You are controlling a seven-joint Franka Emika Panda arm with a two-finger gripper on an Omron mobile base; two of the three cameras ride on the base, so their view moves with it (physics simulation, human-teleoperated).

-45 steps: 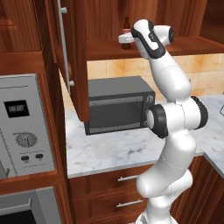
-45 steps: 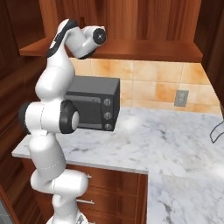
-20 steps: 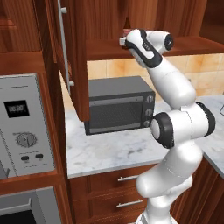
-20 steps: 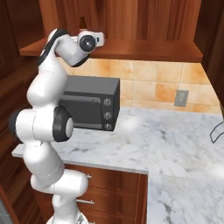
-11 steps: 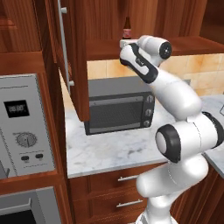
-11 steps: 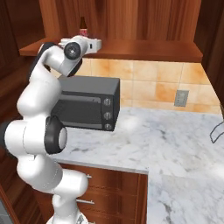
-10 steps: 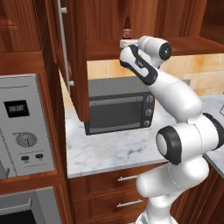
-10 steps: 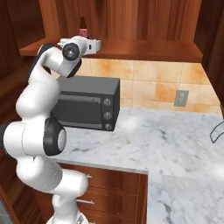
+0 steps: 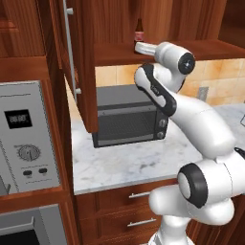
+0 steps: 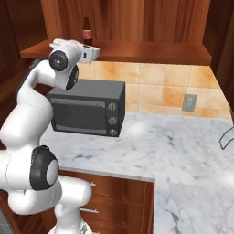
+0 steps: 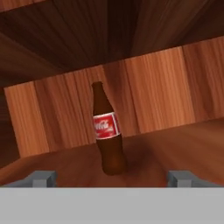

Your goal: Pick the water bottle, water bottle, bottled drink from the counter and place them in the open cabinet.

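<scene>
Tool: the tool [image 11: 111, 177] stands released, its two finger tips [image 11: 41, 178] wide apart with nothing between them; it is raised to the level of the cabinet shelf.
Bottled drink: the bottled drink [image 11: 106, 130] stands upright on the shelf just ahead of the tool, centred between the two tips and not touched by either. In the base views it [image 9: 139, 32] shows just beyond the end of the hand.
Label: a red label with white script wraps the middle of the brown bottle and faces the tool.
Shelf: the cabinet shelf [image 10: 151, 51] is plain reddish-brown wood; the bottle stands near its front edge, with the wooden back panel [image 11: 166, 94] behind it.
Cabinet door: the door [image 9: 81, 62] hangs open to the left of the tool, its long silver bar handle [image 9: 69, 45] upright.
Counter: the counter [image 10: 183, 155] lies well below the tool, white-grey veined marble.
Microwave: a dark microwave [image 9: 127, 117] sits on the counter, under the shelf and below the tool.
Wall oven: a silver oven panel [image 9: 26, 139] is far to the left of the tool, lower down.
</scene>
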